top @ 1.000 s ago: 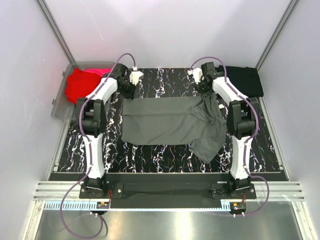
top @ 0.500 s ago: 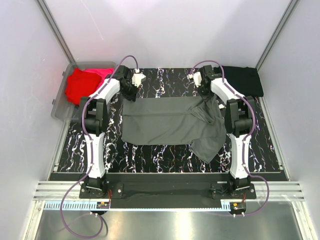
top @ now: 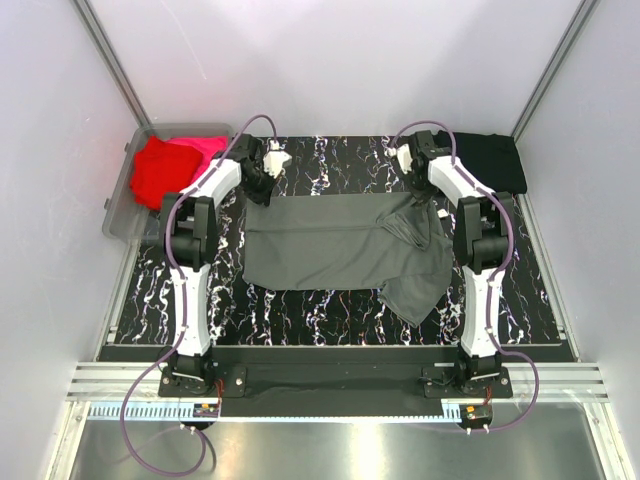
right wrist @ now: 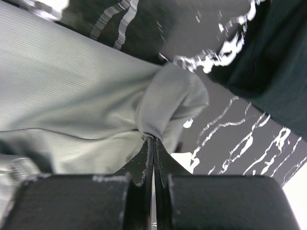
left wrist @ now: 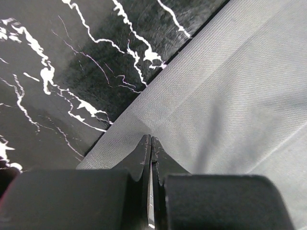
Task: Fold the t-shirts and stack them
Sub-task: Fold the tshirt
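Grey shirt (top: 330,245): spread on desk (top: 330,160), right side bunched. Left tool (left wrist: 149,141), right tool (right wrist: 153,141): both clamped on its far edge. Risk: pinches look thin, perhaps; cloth may slip when lifted.

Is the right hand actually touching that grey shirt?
Touching. The right wrist view shows the right hand pinched shut on a bunched corner of the grey shirt, with cloth gathered right at its tips.

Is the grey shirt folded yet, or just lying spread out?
Mostly spread, not folded: the grey shirt lies open on the table, its right side bunched up. The left gripper and right gripper pinch its far edge.
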`<state>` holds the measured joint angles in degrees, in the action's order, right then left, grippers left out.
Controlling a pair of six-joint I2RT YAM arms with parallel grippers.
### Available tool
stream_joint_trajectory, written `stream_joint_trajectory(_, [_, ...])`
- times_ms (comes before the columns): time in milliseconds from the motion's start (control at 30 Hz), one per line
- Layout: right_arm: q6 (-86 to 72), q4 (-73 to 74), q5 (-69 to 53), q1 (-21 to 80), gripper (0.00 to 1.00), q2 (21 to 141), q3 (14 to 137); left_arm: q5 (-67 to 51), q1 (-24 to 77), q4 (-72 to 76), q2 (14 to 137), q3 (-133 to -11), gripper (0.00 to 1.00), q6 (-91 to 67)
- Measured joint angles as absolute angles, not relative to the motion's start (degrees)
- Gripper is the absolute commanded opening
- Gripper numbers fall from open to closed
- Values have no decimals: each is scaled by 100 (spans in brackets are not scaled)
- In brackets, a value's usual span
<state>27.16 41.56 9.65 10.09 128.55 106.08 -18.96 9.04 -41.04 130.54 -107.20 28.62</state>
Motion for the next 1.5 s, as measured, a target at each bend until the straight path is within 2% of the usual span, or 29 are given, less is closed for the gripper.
stream_joint_trajectory(700, [2554, 4139, 1015, 628, 0, 12676, 10392, -1662, 921, -4075, 13176, -10718, 0, 2912])
stream_joint_trajectory(833, [2405, 4136, 958, 532, 6, 12512, 10447, -1656, 923, -4060, 13174, -10704, 0, 2917])
stream_joint_trajectory(867, [2381, 4139, 956, 510, 17, 12464, 10447, -1653, 923, -4053, 13174, -10698, 0, 2921])
stream_joint_trajectory(967, [2281, 4139, 965, 443, 33, 12335, 10447, -1653, 926, -4040, 13172, -10687, 0, 2945])
stream_joint_trajectory(1233, [2222, 4147, 921, 353, 38, 12241, 10457, -1643, 930, -3988, 13131, -10628, 0, 2952])
stream_joint_trajectory(1500, [2399, 4167, 655, 471, 33, 12252, 10774, -1586, 1007, -3942, 13091, -10560, 0, 2956])
